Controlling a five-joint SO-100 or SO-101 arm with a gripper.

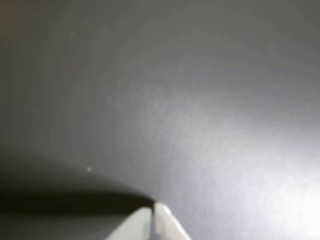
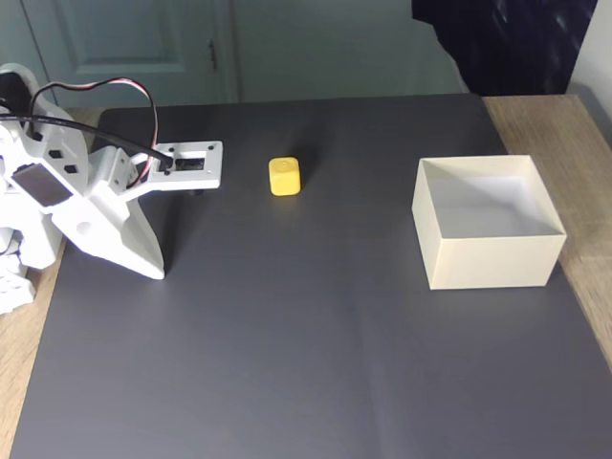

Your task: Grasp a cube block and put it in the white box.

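Note:
The yellow cube block [image 2: 285, 176] sits on the dark mat in the fixed view, left of centre toward the back. The white box [image 2: 490, 261] stands open-topped at the right, with nothing visible inside. My white gripper [image 2: 156, 272] points down at the mat on the left, well apart from the cube and nearer the front. In the wrist view its fingertips [image 1: 161, 211] meet at the bottom edge, so the gripper [image 1: 153, 209] is shut with nothing held, and bare mat lies ahead of it.
A dark grey mat [image 2: 306, 354] covers the wooden table [image 2: 574, 124]. Red and black cables [image 2: 96, 91] loop over the arm at the left. A dark cloth [image 2: 507, 43] hangs behind the table's back right.

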